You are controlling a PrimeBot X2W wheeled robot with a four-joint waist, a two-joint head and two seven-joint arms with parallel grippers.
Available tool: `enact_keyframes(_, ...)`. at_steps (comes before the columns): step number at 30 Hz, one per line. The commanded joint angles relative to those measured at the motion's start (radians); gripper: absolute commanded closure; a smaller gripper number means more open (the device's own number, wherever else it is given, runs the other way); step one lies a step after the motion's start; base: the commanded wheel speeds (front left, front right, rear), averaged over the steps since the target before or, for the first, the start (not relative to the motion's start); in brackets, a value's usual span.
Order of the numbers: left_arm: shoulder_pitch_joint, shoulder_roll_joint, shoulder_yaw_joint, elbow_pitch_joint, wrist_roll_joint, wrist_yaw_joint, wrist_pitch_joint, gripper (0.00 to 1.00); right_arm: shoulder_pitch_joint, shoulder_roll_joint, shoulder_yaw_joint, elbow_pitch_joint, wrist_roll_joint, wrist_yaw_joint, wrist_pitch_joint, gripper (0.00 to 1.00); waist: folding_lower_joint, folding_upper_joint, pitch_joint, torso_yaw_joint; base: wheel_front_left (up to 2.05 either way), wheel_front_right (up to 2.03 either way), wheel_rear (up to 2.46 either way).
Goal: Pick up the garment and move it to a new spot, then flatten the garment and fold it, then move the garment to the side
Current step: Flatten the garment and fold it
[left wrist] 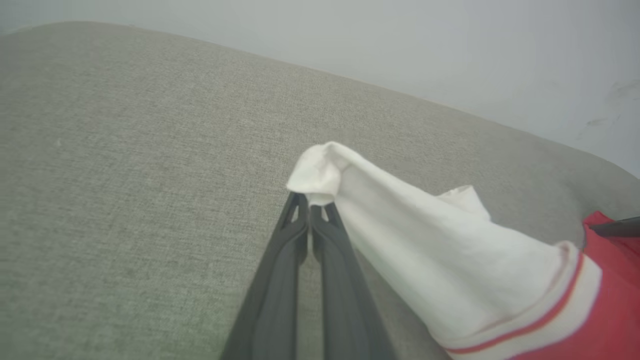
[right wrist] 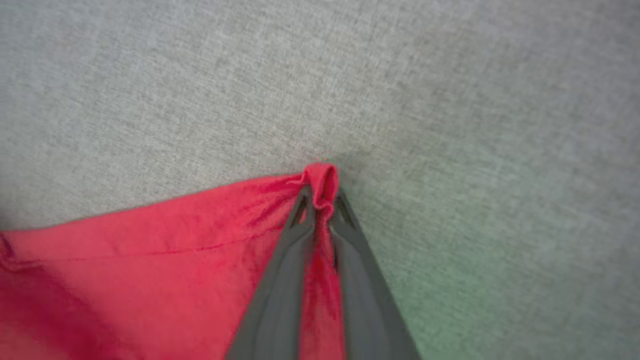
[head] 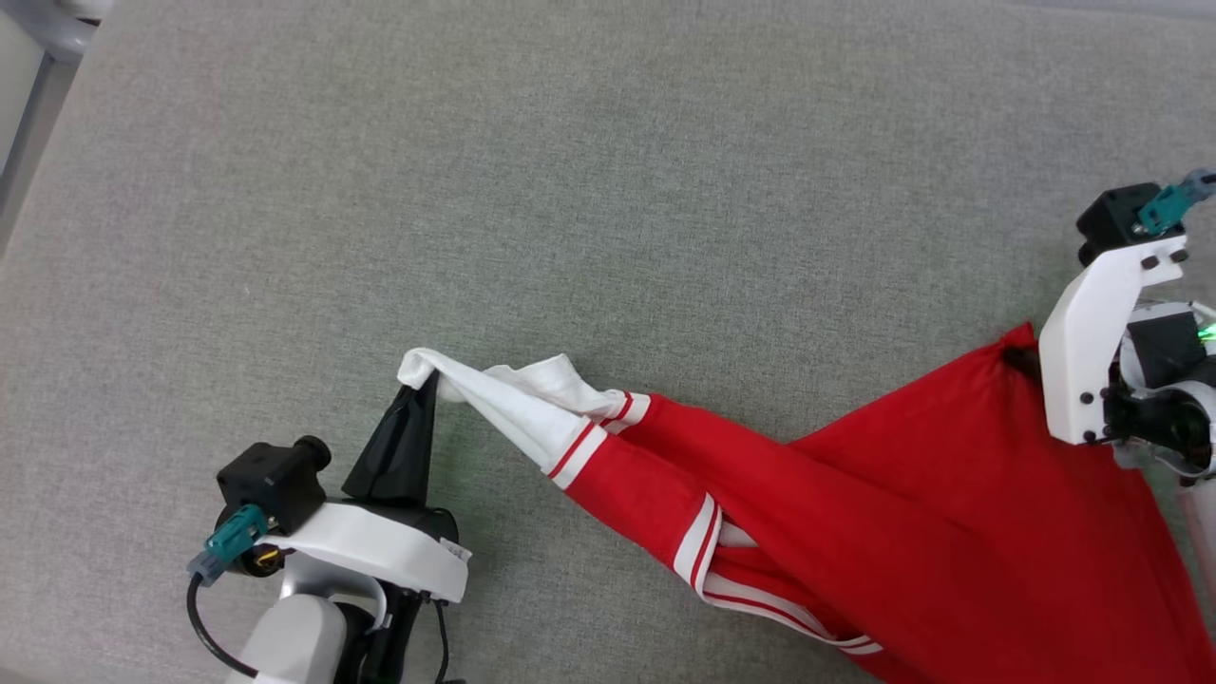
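Lower left, our left gripper (head: pixel 429 385) clamps the white sleeve of the jersey (head: pixel 902 494); our right gripper (right wrist: pixel 322 202) pinches its red corner.

Bare grey fabric (head: pixel 608 190) — garment (head: pixel 902 494) lower right

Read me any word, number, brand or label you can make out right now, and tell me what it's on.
No text can be read in any view.
Garment: only plain red cloth, a white sleeve and striped trim show; no print or number is in sight.
Small label on the left arm's white wrist cover: too small to read.
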Motion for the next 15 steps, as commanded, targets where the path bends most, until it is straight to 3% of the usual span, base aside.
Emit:
enact_keyframes(1,-0.012,0.009,0.005,-0.001,-0.003,0.005,-0.007,1.00,0.058,0.017,0.034,0.044,0.007,0.000,0.027,1.00,0.0000,0.0000,-0.012,-0.005,0.00,0.00,0.00)
enact_keyframes(8,-0.085,0.057,0.025,-0.017,0.027,0.015,0.004,1.00,-0.040,0.000,-0.004,-0.007,-0.042,0.000,-0.094,1.00,0.0000,0.0000,-0.080,-0.026,0.00,0.00,0.00)
enact_keyframes(15,-0.292,0.105,0.046,-0.038,0.038,0.003,0.053,1.00,-0.148,0.044,-0.080,0.002,-0.139,0.000,-0.227,1.00,0.0000,0.0000,-0.116,-0.059,0.00,0.00,0.00)
